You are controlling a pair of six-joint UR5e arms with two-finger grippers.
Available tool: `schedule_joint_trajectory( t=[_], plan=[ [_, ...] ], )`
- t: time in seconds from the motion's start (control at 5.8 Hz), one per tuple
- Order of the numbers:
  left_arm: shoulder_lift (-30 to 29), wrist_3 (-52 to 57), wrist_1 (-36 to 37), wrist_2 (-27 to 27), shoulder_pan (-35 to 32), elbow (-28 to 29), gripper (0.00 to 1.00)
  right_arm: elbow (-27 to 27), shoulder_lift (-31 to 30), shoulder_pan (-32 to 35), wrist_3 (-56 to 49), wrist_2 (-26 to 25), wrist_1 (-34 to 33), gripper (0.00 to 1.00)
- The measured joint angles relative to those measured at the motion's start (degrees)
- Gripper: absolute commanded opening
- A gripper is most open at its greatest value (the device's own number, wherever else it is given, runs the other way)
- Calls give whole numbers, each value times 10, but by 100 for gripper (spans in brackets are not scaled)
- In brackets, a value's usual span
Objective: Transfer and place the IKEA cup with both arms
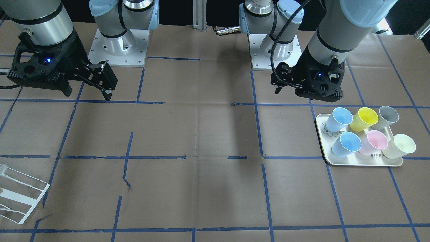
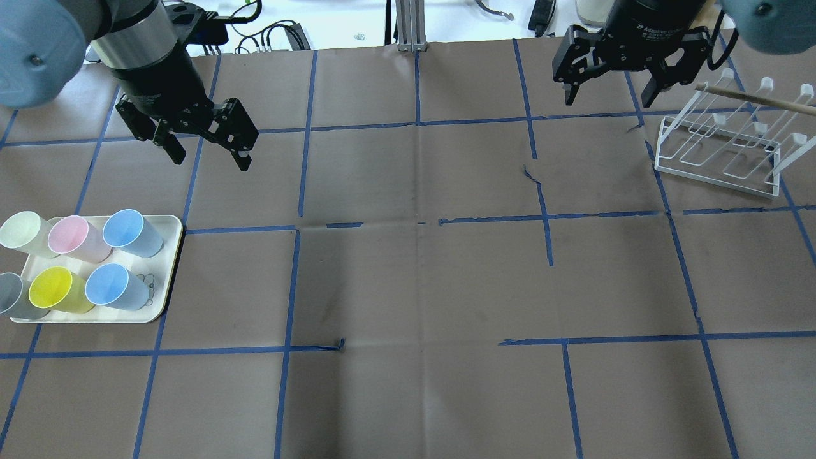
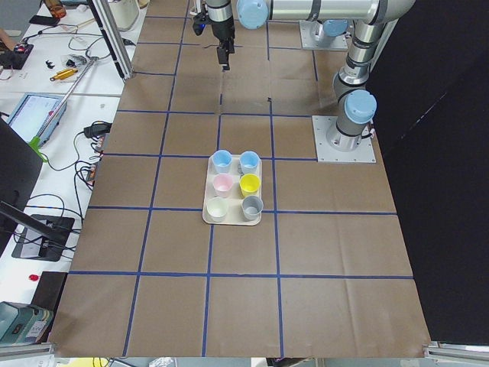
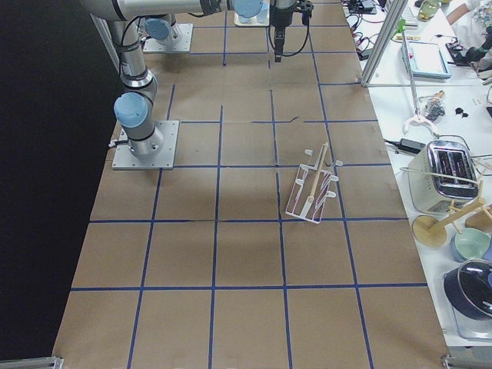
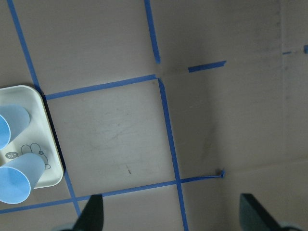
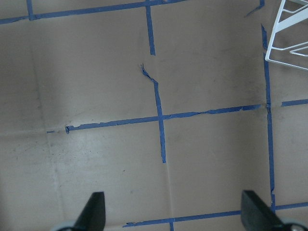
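Two pale-blue cups (image 2: 132,233) (image 2: 116,287) stand on a cream tray (image 2: 167,268) at the table's left, beside pink (image 2: 76,237), yellow (image 2: 58,290), pale-yellow and grey cups. They also show in the front view (image 1: 339,119) (image 1: 347,144) and at the left edge of the left wrist view (image 5: 17,179). My left gripper (image 2: 209,146) is open and empty, raised above the table beyond the tray's far right corner. My right gripper (image 2: 607,97) is open and empty, high at the far right next to the rack. Neither gripper touches a cup.
A white wire rack (image 2: 720,153) with a wooden rod stands at the far right; it also shows in the front view (image 1: 18,196) and the right wrist view (image 6: 288,41). Blue tape lines grid the brown table. Benches with equipment flank the table's far side.
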Motion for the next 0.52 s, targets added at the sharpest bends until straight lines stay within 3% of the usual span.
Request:
schedule_joint_trajectory(
  t=[0.52],
  plan=[
    [44, -6, -7, 4, -11, -28, 98, 0, 0, 0, 0, 0, 1, 100]
  ],
)
